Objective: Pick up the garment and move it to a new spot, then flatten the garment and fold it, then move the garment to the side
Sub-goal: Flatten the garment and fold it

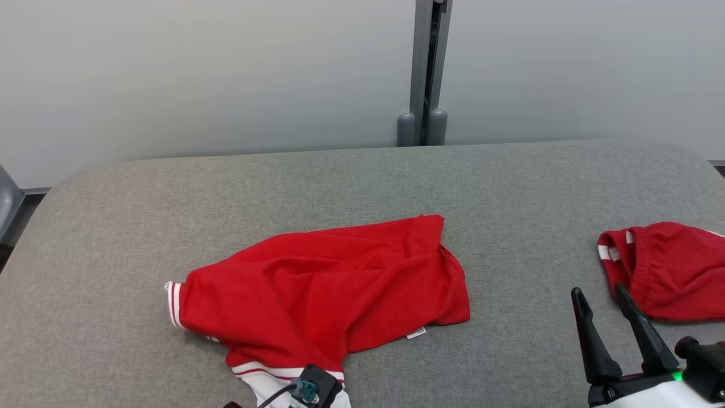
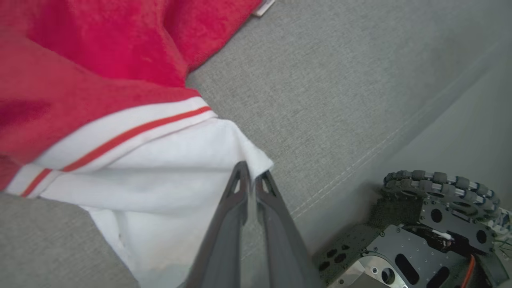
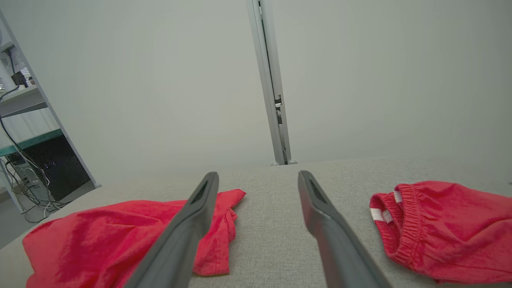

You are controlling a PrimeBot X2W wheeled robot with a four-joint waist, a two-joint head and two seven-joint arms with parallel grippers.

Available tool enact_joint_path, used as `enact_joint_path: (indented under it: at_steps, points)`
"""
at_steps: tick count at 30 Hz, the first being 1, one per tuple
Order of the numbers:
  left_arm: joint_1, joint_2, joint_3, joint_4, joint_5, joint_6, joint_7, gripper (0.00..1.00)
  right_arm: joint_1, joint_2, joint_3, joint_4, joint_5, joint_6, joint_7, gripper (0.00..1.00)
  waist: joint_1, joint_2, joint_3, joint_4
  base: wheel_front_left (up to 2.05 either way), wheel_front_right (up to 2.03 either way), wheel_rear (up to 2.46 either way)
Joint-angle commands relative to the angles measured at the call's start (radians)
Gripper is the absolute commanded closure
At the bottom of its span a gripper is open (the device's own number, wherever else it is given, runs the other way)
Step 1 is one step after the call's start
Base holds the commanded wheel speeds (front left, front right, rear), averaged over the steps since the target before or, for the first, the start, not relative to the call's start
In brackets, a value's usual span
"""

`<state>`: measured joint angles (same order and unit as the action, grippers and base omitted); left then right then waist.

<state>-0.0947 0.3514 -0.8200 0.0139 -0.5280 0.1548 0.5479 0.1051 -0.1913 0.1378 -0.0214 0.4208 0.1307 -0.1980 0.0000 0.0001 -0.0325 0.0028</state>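
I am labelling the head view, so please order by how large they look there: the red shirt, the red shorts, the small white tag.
1. red shirt: clearly the largest.
2. red shorts: smaller, though the right edge cuts them off, so their full size is unsure.
3. white tag: the smallest.

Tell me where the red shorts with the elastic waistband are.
In the head view the red shorts lie on the grey surface at the far right, just beyond the open right end effector, apart from the red shirt.
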Motion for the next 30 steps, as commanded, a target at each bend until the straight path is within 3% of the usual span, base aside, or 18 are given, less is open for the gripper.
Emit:
enact_joint_path:
  at_steps: [1, 4, 8, 13, 22, 26, 30]
  points:
    - [-0.025, -0.028, -0.006, 0.066, 0.002, -0.018, -0.038, 0.00, -0.009, -0.005, -0.003, 0.001, -0.004, 0.001, 0.003, 0.00, 0.0000, -0.0001, 0.003, -0.009, 0.00, 0.00, 0.00]
    - [-0.047, -0.062, -0.001, 0.133, -0.005, -0.034, -0.091, 0.00, -0.001, -0.005, -0.006, 0.000, -0.004, 0.001, 0.006, 0.00, 0.0000, -0.0001, 0.003, -0.013, 0.00, 0.00, 0.00]
    - [-0.059, -0.045, 0.023, 0.151, -0.004, -0.022, -0.109, 0.00, 0.011, 0.000, -0.014, 0.000, -0.007, 0.001, 0.006, 0.00, 0.0000, -0.0001, 0.000, -0.009, 0.00, 0.00, 0.00]
    - [-0.036, 0.004, 0.072, 0.087, -0.033, 0.013, -0.081, 0.00, 0.020, 0.005, -0.022, 0.001, -0.008, 0.001, 0.004, 0.00, 0.0000, -0.0001, -0.007, 0.003, 0.00, 0.00, 0.00]
    - [0.053, 0.134, 0.190, -0.100, -0.130, 0.125, 0.059, 0.00, 0.024, 0.004, -0.027, -0.007, -0.009, 0.001, 0.003, 0.00, 0.0000, -0.0001, -0.014, 0.021, 0.00, 0.00, 0.00]
    - [0.107, 0.138, 0.199, -0.055, -0.171, 0.156, 0.094, 0.00, 0.014, -0.002, -0.020, -0.012, -0.008, 0.001, 0.009, 0.00, 0.0000, -0.0001, -0.006, 0.010, 0.00, 0.00, 0.00]
    - [0.119, 0.108, 0.186, 0.011, -0.185, 0.151, 0.089, 0.00, 0.009, -0.008, -0.019, -0.016, -0.005, 0.001, 0.013, 0.00, 0.0000, -0.0001, 0.000, -0.003, 0.00, 0.00, 0.00]
